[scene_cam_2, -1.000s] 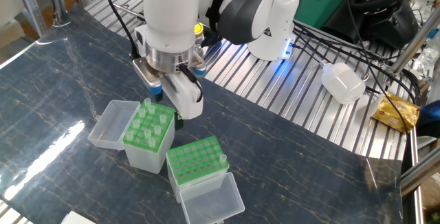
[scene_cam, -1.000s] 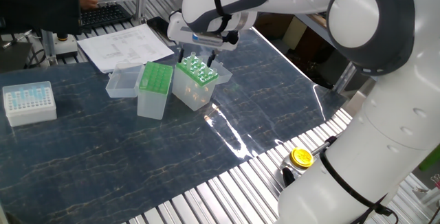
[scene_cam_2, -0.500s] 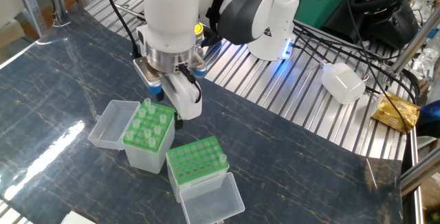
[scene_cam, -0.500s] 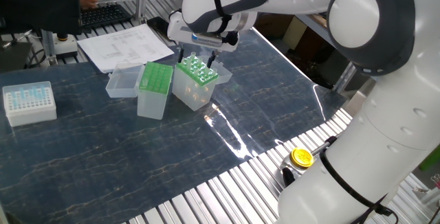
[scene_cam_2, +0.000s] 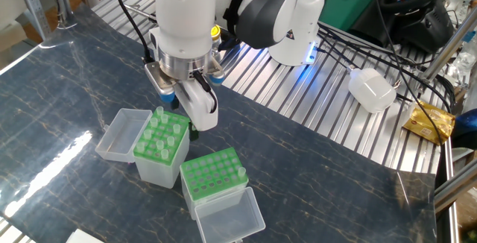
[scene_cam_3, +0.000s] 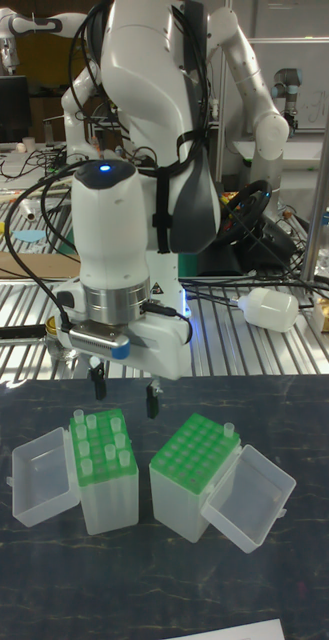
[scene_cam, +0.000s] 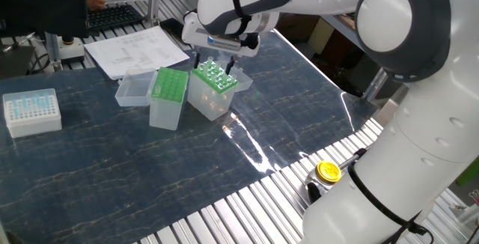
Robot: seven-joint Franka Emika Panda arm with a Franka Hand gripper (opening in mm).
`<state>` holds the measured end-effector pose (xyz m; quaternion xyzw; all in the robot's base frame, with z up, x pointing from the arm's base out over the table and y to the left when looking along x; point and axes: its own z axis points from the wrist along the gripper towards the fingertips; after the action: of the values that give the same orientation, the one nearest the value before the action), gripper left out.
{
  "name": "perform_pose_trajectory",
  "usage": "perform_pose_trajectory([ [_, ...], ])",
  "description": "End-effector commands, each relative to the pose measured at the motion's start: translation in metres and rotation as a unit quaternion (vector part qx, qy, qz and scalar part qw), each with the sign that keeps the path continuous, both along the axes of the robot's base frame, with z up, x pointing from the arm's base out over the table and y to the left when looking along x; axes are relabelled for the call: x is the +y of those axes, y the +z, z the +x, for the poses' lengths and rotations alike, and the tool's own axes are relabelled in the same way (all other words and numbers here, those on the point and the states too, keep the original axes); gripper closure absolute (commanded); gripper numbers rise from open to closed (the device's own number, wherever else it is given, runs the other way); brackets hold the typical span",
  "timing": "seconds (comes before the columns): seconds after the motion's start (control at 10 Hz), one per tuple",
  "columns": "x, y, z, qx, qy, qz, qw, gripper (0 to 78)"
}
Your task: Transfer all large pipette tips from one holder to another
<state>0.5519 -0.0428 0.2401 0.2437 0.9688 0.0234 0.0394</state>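
- Jaws spread apart, the gripper (scene_cam_3: 124,393) hangs empty just above the wider holder (scene_cam_3: 104,470).
- Large pipette tips (scene_cam_3: 97,438) stand in its green grid.
- Beside it, the narrower box (scene_cam_3: 194,475) holds one tip (scene_cam_3: 225,430).

A robotics lab: pipette-tip boxes (scene_cam: 31,111) on a bench, a spare robot arm (scene_cam_3: 252,95), loose cables (scene_cam_2: 387,49)
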Motion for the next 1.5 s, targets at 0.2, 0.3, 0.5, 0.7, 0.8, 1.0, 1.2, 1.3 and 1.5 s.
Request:
perform_pose_trajectory([
  [0.2, -0.0002, 0.0013, 0.0007, 0.001, -0.003, -0.001, 1.0000, 76.3],
  [0.3, -0.0002, 0.0013, 0.0007, 0.001, -0.003, -0.001, 1.0000, 76.3],
  [0.5, -0.0002, 0.0013, 0.0007, 0.001, -0.003, -0.001, 1.0000, 76.3],
  [0.7, -0.0002, 0.0013, 0.0007, 0.001, -0.003, -0.001, 1.0000, 76.3],
  [0.8, -0.0002, 0.0013, 0.0007, 0.001, -0.003, -0.001, 1.0000, 76.3],
  [1.0, -0.0002, 0.0013, 0.0007, 0.001, -0.003, -0.001, 1.0000, 76.3],
  [1.2, -0.0002, 0.0013, 0.0007, 0.001, -0.003, -0.001, 1.0000, 76.3],
  [1.3, -0.0016, 0.0012, -0.0004, 0.011, -0.039, -0.008, 0.9991, 76.3],
  [1.5, -0.0032, -0.0001, -0.0009, 0.012, -0.038, -0.008, 0.9992, 76.3],
])
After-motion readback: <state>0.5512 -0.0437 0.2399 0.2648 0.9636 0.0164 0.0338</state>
